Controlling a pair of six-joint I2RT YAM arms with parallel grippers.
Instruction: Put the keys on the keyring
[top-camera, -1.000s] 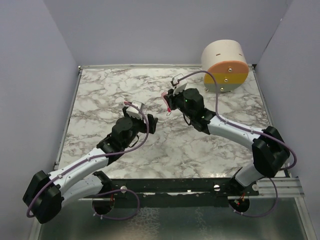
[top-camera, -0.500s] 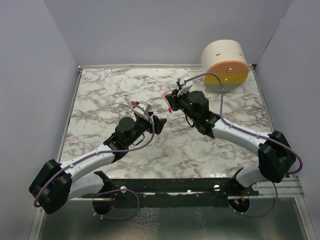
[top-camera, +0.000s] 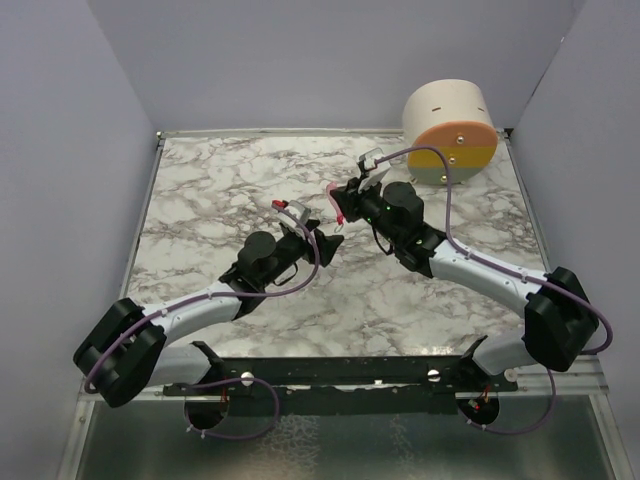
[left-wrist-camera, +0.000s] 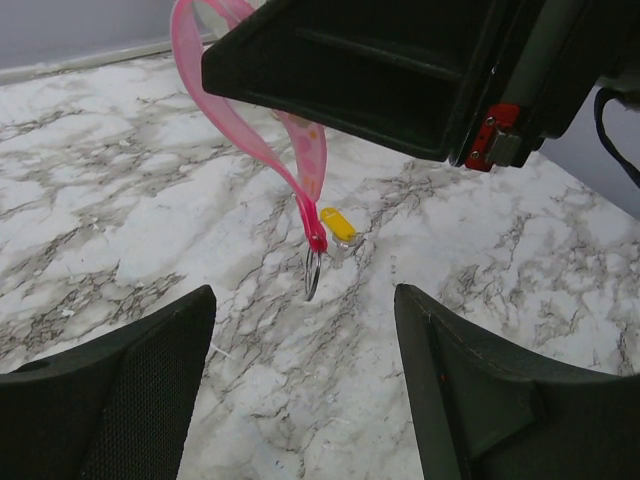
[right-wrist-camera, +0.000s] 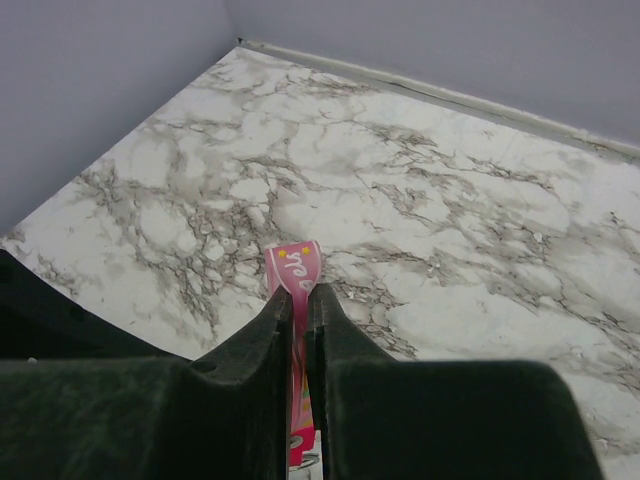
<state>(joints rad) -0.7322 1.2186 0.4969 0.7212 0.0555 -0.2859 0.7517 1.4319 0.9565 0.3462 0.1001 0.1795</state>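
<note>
A cream, orange, yellow and grey cylinder (top-camera: 450, 128) sits in the marble table's (top-camera: 215, 190) far right corner.

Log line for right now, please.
right hand: shut on pink strap | keyring: hanging from strap | yellow key: on table | left hand: open, empty

Finding: a robotics laboratory test cell. Grounds: plain pale-violet panels (top-camera: 300, 60) wall in a marble-patterned tabletop (top-camera: 220, 190) on three sides. A black perforated mounting rail (top-camera: 350, 372) runs along the near edge. The left arm (top-camera: 190, 315) and right arm (top-camera: 480, 270) are bolted there. Purple cabling (top-camera: 446, 195) runs exposed along the arms. A ribbed metal plate (top-camera: 330, 440) lies below the rail.
</note>
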